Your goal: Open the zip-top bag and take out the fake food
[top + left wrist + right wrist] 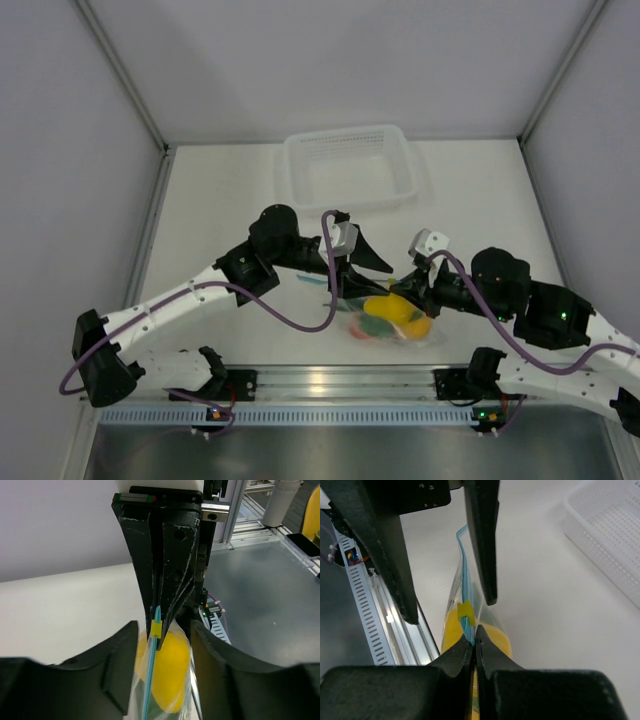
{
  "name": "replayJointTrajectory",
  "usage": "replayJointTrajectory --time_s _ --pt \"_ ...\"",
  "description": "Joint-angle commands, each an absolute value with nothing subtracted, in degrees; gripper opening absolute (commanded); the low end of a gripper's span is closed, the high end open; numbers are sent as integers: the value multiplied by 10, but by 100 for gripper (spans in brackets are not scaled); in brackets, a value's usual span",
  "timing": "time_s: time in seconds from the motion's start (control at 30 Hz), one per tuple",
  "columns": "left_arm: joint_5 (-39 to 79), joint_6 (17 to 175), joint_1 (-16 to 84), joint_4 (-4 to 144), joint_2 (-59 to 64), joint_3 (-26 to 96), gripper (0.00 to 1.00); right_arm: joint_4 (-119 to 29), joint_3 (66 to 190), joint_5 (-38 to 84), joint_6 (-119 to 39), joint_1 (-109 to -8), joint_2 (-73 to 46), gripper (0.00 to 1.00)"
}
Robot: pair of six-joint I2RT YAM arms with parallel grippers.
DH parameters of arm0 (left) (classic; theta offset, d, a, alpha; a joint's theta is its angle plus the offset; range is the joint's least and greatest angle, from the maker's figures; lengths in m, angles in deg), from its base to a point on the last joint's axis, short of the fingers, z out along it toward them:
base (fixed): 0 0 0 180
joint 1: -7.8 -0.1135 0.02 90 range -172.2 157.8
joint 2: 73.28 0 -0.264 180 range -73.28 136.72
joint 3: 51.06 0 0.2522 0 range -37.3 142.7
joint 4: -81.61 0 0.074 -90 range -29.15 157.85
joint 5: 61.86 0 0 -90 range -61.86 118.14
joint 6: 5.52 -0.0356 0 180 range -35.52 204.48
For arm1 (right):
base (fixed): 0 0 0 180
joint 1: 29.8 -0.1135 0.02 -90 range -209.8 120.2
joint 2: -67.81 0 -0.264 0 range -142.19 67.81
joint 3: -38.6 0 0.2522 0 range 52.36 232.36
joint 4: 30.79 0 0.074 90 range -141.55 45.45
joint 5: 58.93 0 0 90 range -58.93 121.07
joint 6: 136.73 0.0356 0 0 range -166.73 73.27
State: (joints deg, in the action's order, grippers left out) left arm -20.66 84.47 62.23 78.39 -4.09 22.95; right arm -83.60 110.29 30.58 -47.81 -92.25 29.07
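Right wrist: R gripper pinches zip-top bag; L gripper straddles it.

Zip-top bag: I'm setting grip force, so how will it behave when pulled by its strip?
Probably floppy: the zip-top bag is clear film bulging around the fake food under the strip that the right gripper pinches. Likely bottom-heavy, since the food sits low. The smooth film may slip once the open left gripper closes.

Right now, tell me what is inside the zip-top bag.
Through the clear zip-top bag a large yellow piece of fake food shows, with a green piece and an orange piece beside it. Anything beneath them is covered, so the full count cannot be told.
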Motion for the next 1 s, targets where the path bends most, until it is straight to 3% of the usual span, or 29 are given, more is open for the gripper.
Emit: replayJointTrajectory --time_s 0.0,0.03,0.07,0.3,0.33,0.37,0.43,0.77,0.97 --pt "-214 843 623 829 -35 232 47 -842 1135 307 -486 -931 289 0" --pt "-214 842 623 829 -31 234 39 -842 1136 307 -485 -931 287 0" --pt "-215 843 623 828 -31 235 37 -842 1137 307 -485 -930 287 0" --pt "-222 843 624 828 -18 233 40 -838 1146 322 -481 -931 284 0" --pt "-222 843 626 829 -16 233 37 -838 1147 320 -481 -931 282 0" --pt "-222 843 626 829 -17 234 26 -838 1147 320 -481 -931 280 0" --pt "-219 843 627 829 -12 237 20 -838 1148 321 -481 -931 277 0" --pt "-216 841 627 829 -13 241 25 -838 1138 324 -481 -930 274 0" --pt "-210 838 628 829 -21 239 5 -833 1134 323 -482 -930 273 0"
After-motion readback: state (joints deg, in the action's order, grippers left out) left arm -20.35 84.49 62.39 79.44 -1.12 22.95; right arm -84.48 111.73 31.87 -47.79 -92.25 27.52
